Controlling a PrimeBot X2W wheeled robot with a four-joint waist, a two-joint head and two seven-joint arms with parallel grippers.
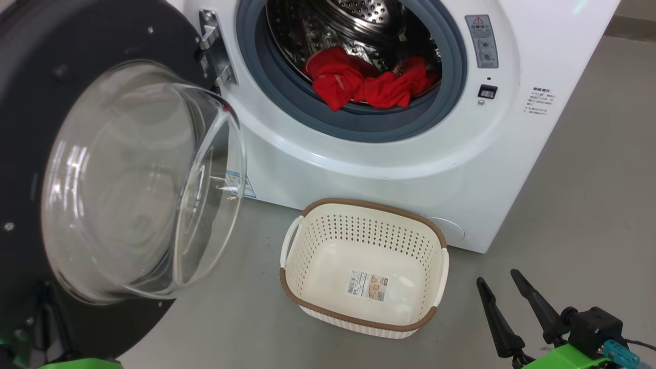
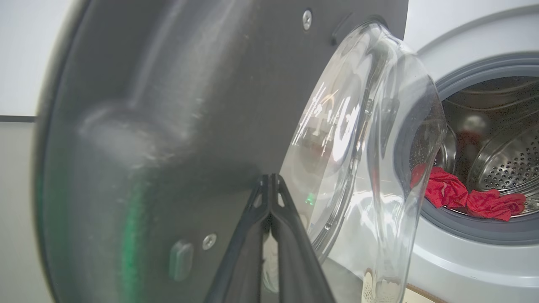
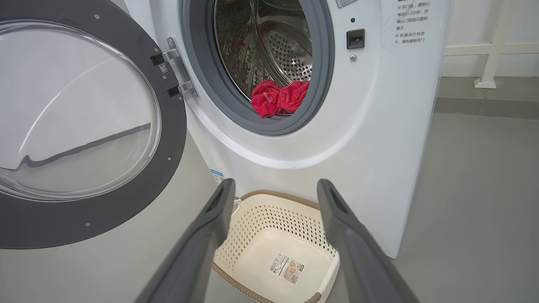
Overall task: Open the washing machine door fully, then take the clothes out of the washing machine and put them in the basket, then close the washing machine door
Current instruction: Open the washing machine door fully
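Head view: basket (image 1: 369,205) label (image 1: 367,285) (print unreadable), washing machine (image 1: 384,164) warning sticker (image 1: 480,41); right gripper (image 1: 497,277) spread wide, empty; left gripper (image 2: 269,181) closed on nothing.

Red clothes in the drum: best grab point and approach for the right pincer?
Probably the left lump of the clothes, where cloth bunches thick near the grey rubber ring. Come straight in from the front, slightly from above: the right pincer is open and the washing machine door hangs clear on the left.

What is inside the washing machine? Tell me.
Red clothes lie bunched at the front of the drum, against the grey rubber ring. Whatever lies beneath them is covered.
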